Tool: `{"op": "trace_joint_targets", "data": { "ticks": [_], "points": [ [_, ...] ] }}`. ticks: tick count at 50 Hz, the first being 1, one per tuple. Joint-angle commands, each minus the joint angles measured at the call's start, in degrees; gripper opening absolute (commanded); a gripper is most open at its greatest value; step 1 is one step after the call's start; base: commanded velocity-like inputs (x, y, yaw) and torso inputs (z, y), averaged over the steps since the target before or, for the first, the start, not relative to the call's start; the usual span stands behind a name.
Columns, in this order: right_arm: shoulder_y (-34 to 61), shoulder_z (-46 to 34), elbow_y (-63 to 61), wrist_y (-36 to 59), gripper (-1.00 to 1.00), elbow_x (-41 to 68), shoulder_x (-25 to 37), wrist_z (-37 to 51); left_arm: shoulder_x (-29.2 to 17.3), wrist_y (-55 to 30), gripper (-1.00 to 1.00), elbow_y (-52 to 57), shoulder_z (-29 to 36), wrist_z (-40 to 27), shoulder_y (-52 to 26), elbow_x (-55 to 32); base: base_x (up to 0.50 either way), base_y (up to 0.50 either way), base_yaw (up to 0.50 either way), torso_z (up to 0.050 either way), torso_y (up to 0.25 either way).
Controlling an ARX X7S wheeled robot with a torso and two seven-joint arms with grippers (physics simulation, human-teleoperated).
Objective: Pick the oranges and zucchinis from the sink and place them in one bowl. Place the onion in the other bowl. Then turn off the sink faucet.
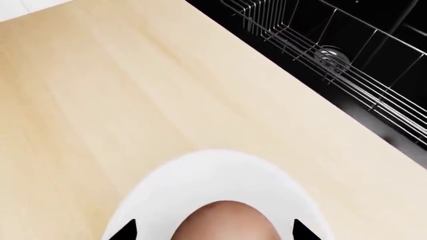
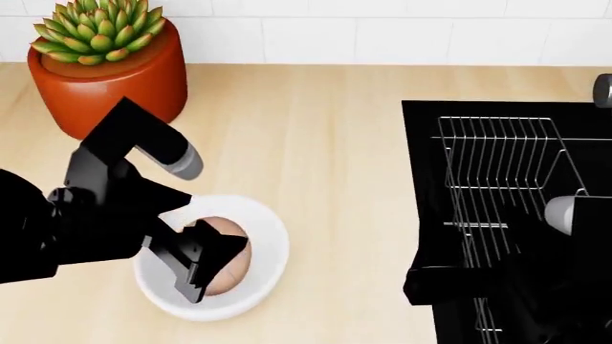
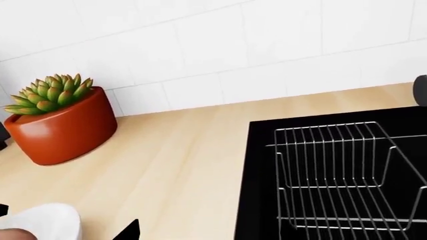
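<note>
The pale tan-pink onion [image 1: 223,220] [image 2: 234,276] lies inside a white bowl [image 1: 200,175] [image 2: 272,236] on the wooden counter. My left gripper [image 1: 213,231] [image 2: 206,261] hovers right over it, open, with its two black fingertips [image 1: 127,230] standing apart on either side of the bulb. To the right is the black sink [image 2: 426,179] [image 3: 260,165] with its steel drain [image 1: 331,56]. The right arm [image 2: 535,287] hangs over the basin; one fingertip [image 3: 130,231] shows above bare counter and nothing is held. A grey bit of the sink faucet [image 2: 603,89] peeks in at the edge. Oranges and zucchinis are out of view.
A wire dish rack [image 2: 497,165] [image 3: 333,170] fills the sink's left part. A red-orange pot with a succulent [image 2: 105,79] [image 3: 60,125] stands at the counter's back left, against the white tiled wall. Light wooden counter [image 2: 325,143] stretches between pot, bowl and sink.
</note>
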Motion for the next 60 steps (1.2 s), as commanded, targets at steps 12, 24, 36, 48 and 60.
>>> {"op": "trace_joint_targets", "data": {
  "ticks": [12, 24, 36, 48, 60],
  "points": [
    [2.3, -2.1, -0.4, 1.5, 1.0, -2.4, 0.6, -0.3, -11.1, 8.0, 1.0, 11.3, -9.2, -4.9, 4.8, -7.7, 0.0, 0.0, 0.0, 0.0, 0.0],
    [2.1, -1.6, -2.1, -1.7, 1.0, -7.5, 0.9, 0.6, -18.5, 22.0, 1.0, 26.6, -12.9, -25.8, 13.2, 3.5, 0.0, 0.0, 0.0, 0.0, 0.0],
    [2.2, -1.2, -2.0, -0.5, 1.0, -6.6, 1.3, 2.7, -19.7, 24.6, 1.0, 27.7, -12.9, -29.3, 17.1, 4.5, -0.08, 0.0, 0.0, 0.0, 0.001],
    [1.6, -1.6, -1.5, -0.5, 1.0, -6.9, 1.0, 3.0, -20.9, 26.6, 1.0, 28.5, -14.1, -27.5, 18.8, 2.4, -0.26, -0.32, 0.0, 0.0, 0.0],
    [-0.1, -0.1, -2.9, -3.6, 1.0, -7.7, 0.8, 2.1, -20.0, 26.4, 1.0, 28.2, -13.8, -28.4, 18.5, 3.6, -0.05, -0.5, 0.0, 0.0, 0.0]
  ]
}}
